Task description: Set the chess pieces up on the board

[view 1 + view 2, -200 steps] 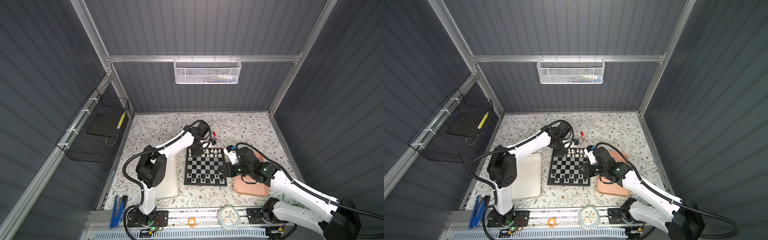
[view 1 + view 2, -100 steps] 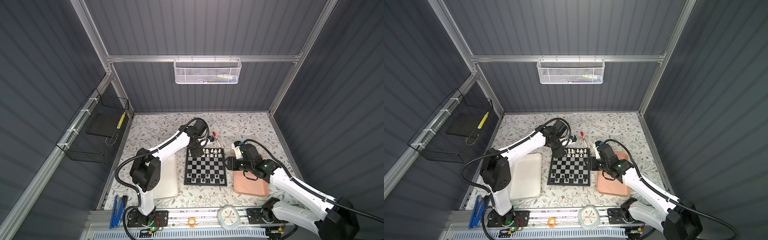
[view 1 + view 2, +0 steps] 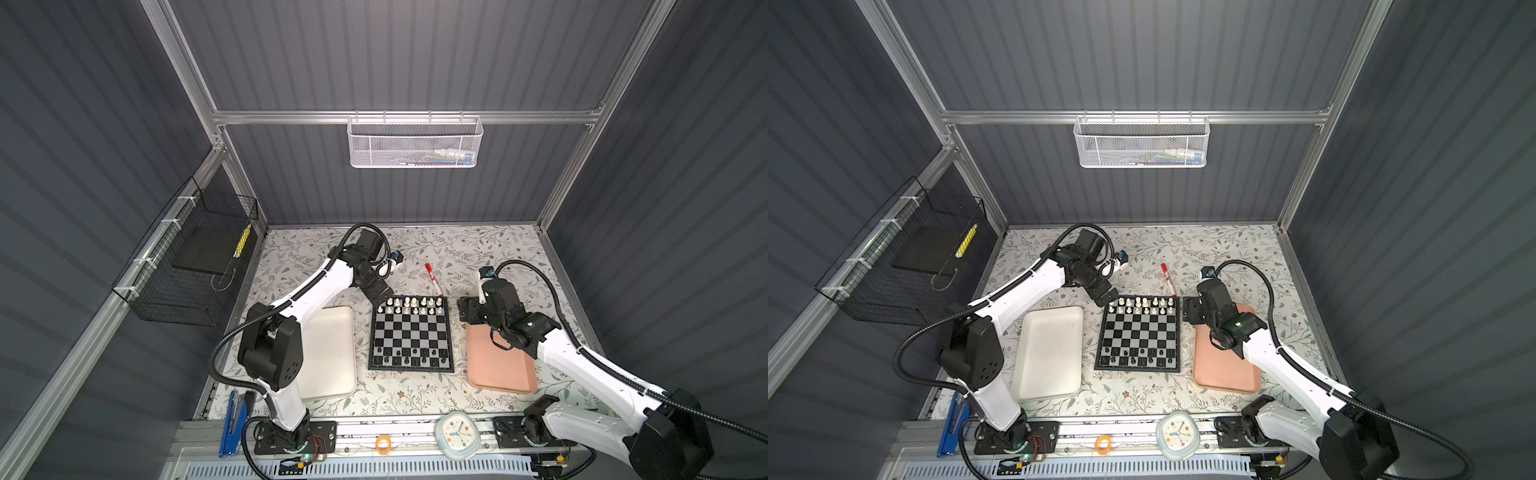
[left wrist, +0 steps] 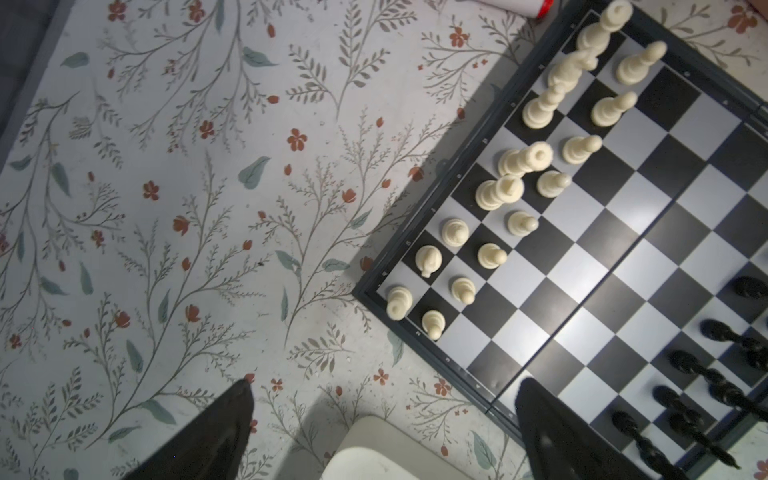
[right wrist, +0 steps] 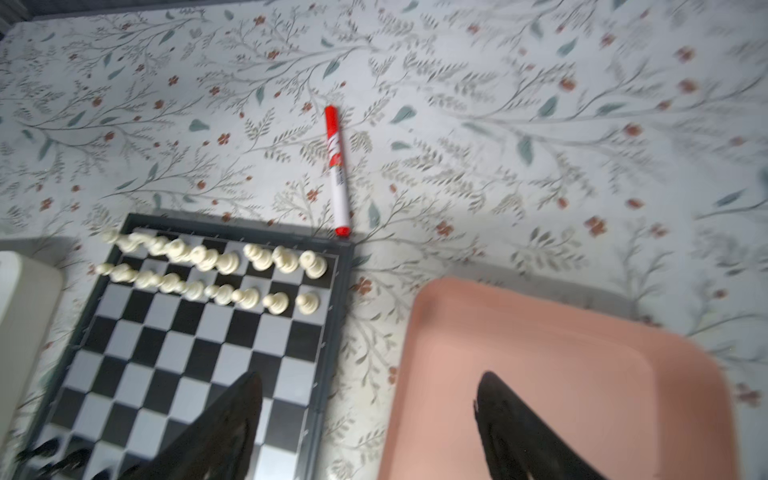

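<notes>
Hovering just off the far left corner of the chessboard (image 3: 411, 337), the left fingers (image 4: 226, 432) are spread wide with nothing between them; in the left wrist view one sits over the floral tabletop (image 4: 187, 187) and the other over the board's rim. The right fingers (image 5: 226, 428) are likewise spread and empty, one above the board's right edge, the other above the pink tray (image 5: 561, 353). The chessboard lies flat on the tabletop between a white tray (image 3: 332, 353) on its left and the pink tray on its right. Cream-white chess pieces (image 4: 523, 160) stand in two rows along its far side, and black chess pieces (image 4: 719, 330) stand in the two near rows. A red-and-white marker (image 3: 432, 279) lies just beyond the far right corner, its tip near the rim.
</notes>
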`<move>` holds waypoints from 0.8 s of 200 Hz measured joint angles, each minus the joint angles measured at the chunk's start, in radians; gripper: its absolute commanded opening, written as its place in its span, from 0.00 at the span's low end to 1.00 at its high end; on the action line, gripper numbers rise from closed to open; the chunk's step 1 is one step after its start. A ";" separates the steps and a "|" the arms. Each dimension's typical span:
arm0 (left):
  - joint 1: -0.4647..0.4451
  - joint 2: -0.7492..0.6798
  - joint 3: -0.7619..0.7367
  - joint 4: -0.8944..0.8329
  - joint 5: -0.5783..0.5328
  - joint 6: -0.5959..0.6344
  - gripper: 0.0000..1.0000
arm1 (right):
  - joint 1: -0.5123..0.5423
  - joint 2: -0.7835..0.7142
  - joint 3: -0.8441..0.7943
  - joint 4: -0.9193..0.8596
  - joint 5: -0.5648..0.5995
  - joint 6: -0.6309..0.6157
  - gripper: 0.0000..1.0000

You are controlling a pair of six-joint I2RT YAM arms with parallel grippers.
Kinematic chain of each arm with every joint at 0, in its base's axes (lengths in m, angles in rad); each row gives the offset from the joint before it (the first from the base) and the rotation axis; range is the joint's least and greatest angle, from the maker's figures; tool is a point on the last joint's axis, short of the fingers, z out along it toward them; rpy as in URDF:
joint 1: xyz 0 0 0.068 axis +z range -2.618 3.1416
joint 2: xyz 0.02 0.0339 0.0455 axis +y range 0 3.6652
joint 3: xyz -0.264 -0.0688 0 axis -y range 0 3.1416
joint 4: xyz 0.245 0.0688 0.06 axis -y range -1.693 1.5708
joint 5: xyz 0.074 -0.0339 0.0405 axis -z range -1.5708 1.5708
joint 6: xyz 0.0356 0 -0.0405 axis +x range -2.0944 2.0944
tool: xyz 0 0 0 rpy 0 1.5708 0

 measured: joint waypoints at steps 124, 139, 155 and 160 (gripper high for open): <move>0.364 -0.243 -0.391 0.501 -0.017 -0.305 1.00 | -0.425 0.035 -0.351 0.692 0.115 -0.224 0.99; 0.396 -0.270 -0.473 0.579 -0.021 -0.331 0.99 | -0.436 0.094 -0.387 0.796 0.105 -0.236 0.99; 0.431 -0.306 -0.564 0.660 -0.023 -0.352 1.00 | -0.443 0.137 -0.422 0.873 0.093 -0.251 0.99; 0.441 -0.315 -0.588 0.679 -0.023 -0.356 0.99 | -0.446 0.146 -0.431 0.899 0.084 -0.256 0.99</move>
